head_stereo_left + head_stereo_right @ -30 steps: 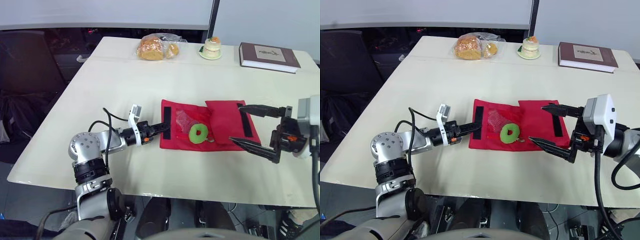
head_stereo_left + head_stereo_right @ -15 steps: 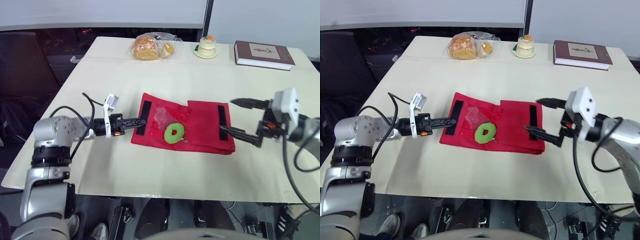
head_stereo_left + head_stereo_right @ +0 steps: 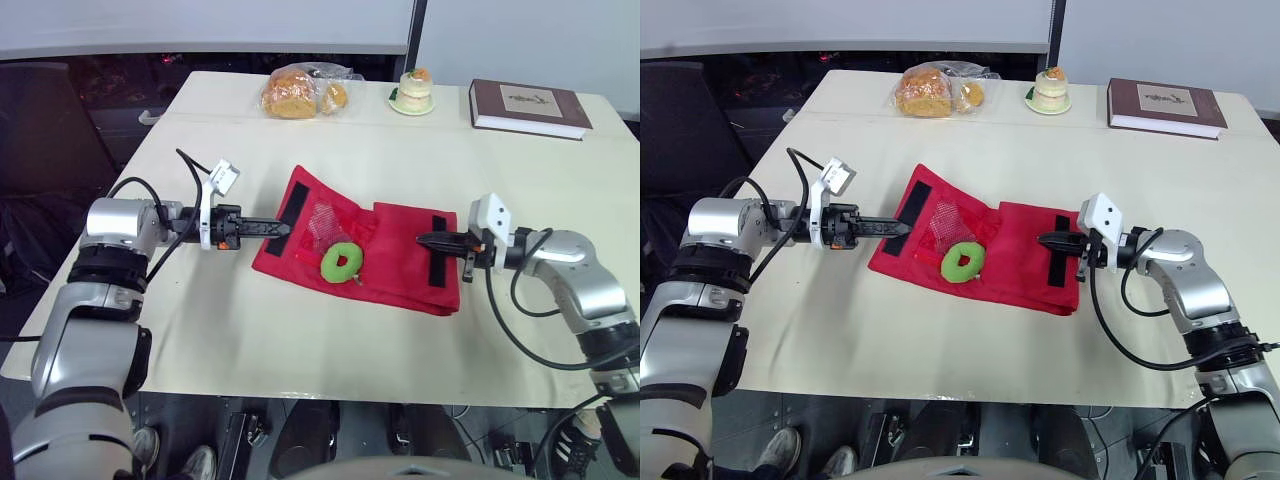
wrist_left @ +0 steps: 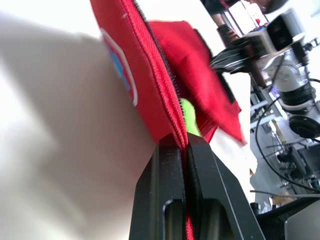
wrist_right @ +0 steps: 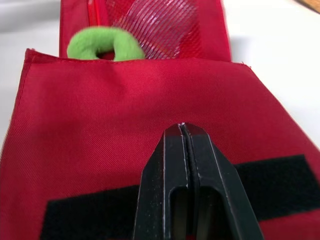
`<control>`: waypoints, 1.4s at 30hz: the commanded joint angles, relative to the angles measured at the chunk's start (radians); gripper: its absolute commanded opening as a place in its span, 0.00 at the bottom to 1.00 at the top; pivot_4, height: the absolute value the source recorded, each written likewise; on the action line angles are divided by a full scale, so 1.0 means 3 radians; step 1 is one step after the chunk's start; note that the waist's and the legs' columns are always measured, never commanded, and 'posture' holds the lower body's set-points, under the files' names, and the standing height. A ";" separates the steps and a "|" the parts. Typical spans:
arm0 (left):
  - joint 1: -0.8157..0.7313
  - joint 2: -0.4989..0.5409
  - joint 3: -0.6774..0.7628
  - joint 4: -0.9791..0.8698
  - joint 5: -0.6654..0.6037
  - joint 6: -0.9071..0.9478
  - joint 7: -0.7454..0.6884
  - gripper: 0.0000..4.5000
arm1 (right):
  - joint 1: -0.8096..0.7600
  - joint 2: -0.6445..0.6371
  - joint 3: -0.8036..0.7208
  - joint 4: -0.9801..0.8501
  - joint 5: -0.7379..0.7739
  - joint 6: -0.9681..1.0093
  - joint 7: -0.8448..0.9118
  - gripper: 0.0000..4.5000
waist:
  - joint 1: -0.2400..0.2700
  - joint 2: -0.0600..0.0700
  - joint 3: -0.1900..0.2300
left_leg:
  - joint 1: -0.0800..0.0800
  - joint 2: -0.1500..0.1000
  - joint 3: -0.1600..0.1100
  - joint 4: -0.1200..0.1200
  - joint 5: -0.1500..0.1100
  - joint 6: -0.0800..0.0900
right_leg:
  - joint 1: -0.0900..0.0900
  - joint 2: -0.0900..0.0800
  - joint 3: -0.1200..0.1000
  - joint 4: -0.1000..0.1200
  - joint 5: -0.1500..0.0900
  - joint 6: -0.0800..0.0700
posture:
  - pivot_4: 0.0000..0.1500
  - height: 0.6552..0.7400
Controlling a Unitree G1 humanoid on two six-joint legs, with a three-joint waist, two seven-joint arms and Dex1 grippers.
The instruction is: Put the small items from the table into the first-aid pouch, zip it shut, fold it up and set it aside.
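Red cloth first-aid pouch [image 3: 395,280] lies longways between the arms on the pale table [image 3: 300,340]. Left gripper [image 3: 283,229] clamps its raised left edge; right gripper [image 3: 422,239], fingers together, lies over its right flap.

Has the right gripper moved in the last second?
Yes. The right gripper moved left relative to the book, onto the first-aid pouch, jaws now shut.

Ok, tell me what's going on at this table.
The robot is working on a red fabric first-aid pouch lying open on the white table. Its left pincer is shut on the pouch's zipper edge, holding that end up off the table. The right pincer, also shut, sits at the folded flap at the other end. A fuzzy green ring lies on the pouch beside the mesh pocket.
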 commanded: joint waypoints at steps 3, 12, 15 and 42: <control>-0.0254 -0.0176 0.0145 -0.0049 -0.0057 -0.0188 -0.0318 0.00 | -0.0022 0.0086 0.0265 0.0327 -0.0487 -0.0248 -0.0058 0.01 | -0.0006 -0.0002 -0.0002 | 0.0005 0.0000 0.0003 0.0002 0.0000 0.0000 | 0.0003 0.0000 0.0004 0.0005 0.0000 0.0000 | 1.00 0.87; -0.0496 -0.0885 0.0190 -0.0481 -0.0319 0.0000 -0.0208 0.00 | -0.0069 0.0201 0.0336 0.0409 -0.0747 -0.0141 -0.0211 0.01 | -0.0037 -0.0008 -0.0006 | 0.0008 0.0001 0.0001 0.0005 0.0001 0.0000 | 0.0005 0.0001 0.0005 0.0011 0.0000 0.0000 | 1.00 0.87; -0.0573 -0.1226 0.0239 -0.0433 -0.0312 0.0005 0.0015 0.00 | -0.0070 0.0246 0.0319 0.0425 -0.0767 -0.0128 -0.0243 0.01 | -0.0072 -0.0009 -0.0006 | 0.0009 0.0001 0.0000 0.0005 0.0001 -0.0001 | 0.0005 0.0001 0.0005 0.0012 0.0000 0.0000 | 1.00 0.87; -0.0302 -0.2012 0.0021 0.0046 0.0228 -0.0447 0.0336 0.00 | 0.1590 -0.0461 -0.1896 -0.1530 0.0870 0.0660 -0.0153 0.01 | 0.0015 0.0006 -0.0001 | 0.0004 -0.0002 -0.0009 0.0003 -0.0008 0.0014 | 0.0005 0.0003 0.0002 0.0009 -0.0001 0.0002 | 1.00 0.87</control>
